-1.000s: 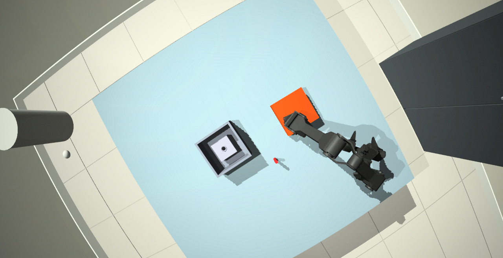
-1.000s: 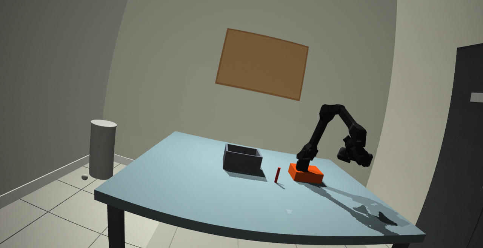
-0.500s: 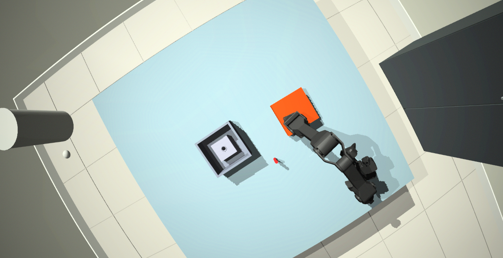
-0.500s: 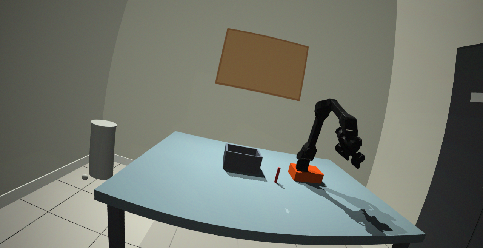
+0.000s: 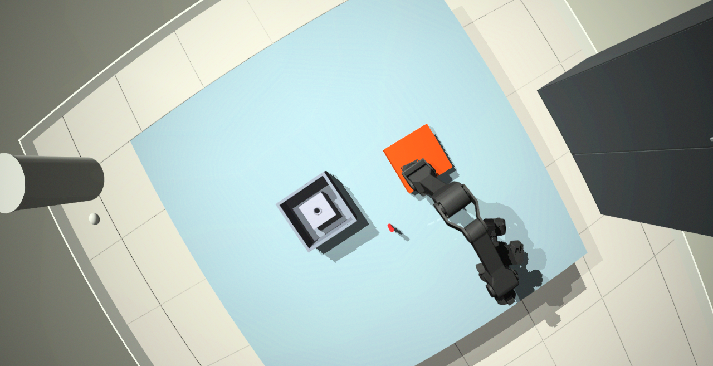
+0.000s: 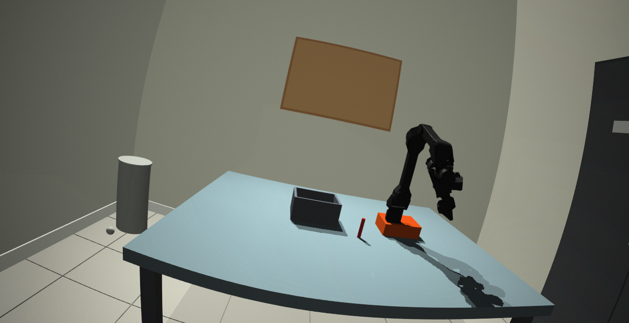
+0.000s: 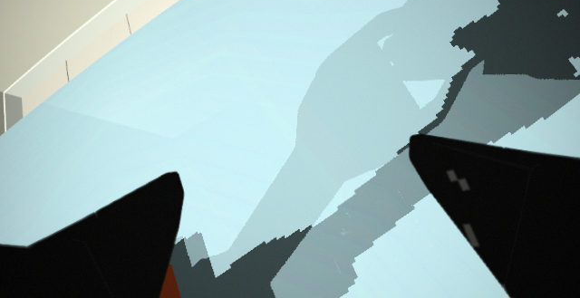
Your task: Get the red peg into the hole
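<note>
The red peg (image 5: 390, 227) (image 6: 361, 228) stands upright on the table, between the box and the orange block. The open box (image 5: 332, 235) (image 6: 314, 211) is dark with a pale rim, left of the peg. Inside it, the white plate (image 5: 323, 203) shows its round hole (image 5: 317, 210), with nothing in it. My gripper (image 7: 297, 164) is open, with bare table and shadow seen between its fingers in the wrist view. It hangs in the air at the arm's far end, right of the peg and well away from it; the arm partly hides it in the top view.
The arm's base stands on an orange block (image 5: 416, 144) (image 6: 400, 229) to the right of the box and peg. The light blue table (image 5: 299, 114) (image 6: 246, 250) has its edge near the arm's outstretched end. A grey cylinder (image 5: 59, 181) (image 6: 133, 197) stands on the floor beyond the table.
</note>
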Available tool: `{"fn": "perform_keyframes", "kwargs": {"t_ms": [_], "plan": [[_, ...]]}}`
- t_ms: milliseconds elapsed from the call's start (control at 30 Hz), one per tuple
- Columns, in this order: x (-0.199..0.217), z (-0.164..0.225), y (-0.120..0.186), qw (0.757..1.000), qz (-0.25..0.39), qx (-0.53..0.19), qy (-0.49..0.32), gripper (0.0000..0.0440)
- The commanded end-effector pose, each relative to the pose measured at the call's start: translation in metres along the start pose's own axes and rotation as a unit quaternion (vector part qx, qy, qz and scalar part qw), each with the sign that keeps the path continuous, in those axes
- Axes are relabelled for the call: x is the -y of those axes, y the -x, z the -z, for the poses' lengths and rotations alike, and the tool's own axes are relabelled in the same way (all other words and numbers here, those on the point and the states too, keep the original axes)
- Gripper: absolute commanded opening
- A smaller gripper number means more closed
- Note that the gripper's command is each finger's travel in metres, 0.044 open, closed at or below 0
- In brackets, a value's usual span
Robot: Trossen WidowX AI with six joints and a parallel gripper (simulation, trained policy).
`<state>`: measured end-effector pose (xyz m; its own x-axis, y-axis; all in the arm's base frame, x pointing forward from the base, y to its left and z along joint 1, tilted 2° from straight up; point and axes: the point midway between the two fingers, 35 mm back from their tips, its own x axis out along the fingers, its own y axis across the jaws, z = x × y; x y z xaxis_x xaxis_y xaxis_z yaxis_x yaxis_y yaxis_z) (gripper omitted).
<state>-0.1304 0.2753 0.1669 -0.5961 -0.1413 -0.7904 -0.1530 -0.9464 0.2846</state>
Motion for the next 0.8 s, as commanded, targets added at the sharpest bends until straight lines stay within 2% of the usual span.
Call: {"fn": "perform_keyframes", "kwargs": {"t_ms": [0, 367, 567, 767], "plan": [[0.005, 0.012, 0.010, 0.997, 0.024, -0.006, -0.071, 0.0440], [0.015, 0.041, 0.035, 0.964, 0.083, -0.009, -0.252, 0.0440], [0.018, 0.058, 0.048, 0.931, 0.111, -0.006, -0.348, 0.0440], [0.020, 0.075, 0.060, 0.888, 0.137, 0.000, -0.440, 0.0440]]}}
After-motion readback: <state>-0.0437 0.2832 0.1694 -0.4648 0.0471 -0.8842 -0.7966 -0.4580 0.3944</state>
